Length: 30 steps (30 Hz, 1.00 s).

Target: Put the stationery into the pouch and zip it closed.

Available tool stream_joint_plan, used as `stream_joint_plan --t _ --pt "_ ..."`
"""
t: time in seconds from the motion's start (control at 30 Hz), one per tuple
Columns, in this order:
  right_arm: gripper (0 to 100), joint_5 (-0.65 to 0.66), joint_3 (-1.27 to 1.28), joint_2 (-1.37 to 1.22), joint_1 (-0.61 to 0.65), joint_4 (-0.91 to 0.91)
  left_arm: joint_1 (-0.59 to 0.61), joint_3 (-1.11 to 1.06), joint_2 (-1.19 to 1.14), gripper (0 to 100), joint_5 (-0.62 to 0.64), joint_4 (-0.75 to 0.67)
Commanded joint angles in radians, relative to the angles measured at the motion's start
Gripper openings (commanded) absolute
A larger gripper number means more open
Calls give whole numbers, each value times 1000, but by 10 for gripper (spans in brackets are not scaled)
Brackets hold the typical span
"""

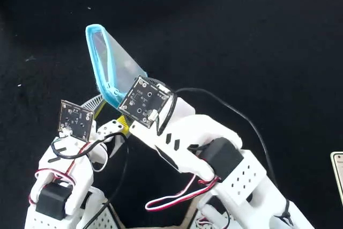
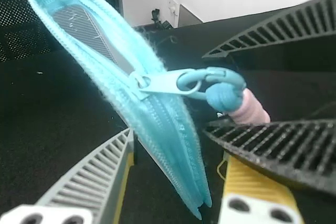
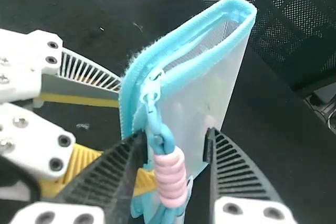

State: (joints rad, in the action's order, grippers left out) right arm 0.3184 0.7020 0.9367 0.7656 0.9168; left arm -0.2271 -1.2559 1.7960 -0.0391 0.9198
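A translucent pouch with a light-blue zip edge stands tilted above the black table. My left gripper is part open around the pouch's lower end, its grey ribbed finger on one side and its yellow one on the other. The zip slider sits near that end, and its blue pull carries a pink bead. My right gripper stands open around the pull; one black finger touches it and the other stays apart. From the slider to the far end the zip gapes.
Black cloth covers the table all around. A pale card lies at the right edge. A black mesh chair stands beyond the table. Both arms crowd the near edge.
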Motion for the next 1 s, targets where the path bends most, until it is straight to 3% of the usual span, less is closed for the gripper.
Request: stream_joint_plan --t 0.0,0.07,0.17,0.4,0.6,0.73,0.97 --pt "176 -5 -87 1 6 -17 -13 54 5 273 -3 -6" --pt "155 -3 -87 -5 6 -17 -13 54 5 273 -3 -6" --pt "8 -3 -85 -1 2 -23 -13 54 5 273 -3 -6" --pt "10 -3 -134 2 0 -18 -13 61 6 254 -2 12" --pt "10 -3 -137 1 0 -17 -16 188 5 57 -34 115" --pt "10 -5 -139 1 0 -17 -87 202 5 30 -133 146" --pt "10 -11 -143 36 0 -15 -130 211 5 30 -149 158"
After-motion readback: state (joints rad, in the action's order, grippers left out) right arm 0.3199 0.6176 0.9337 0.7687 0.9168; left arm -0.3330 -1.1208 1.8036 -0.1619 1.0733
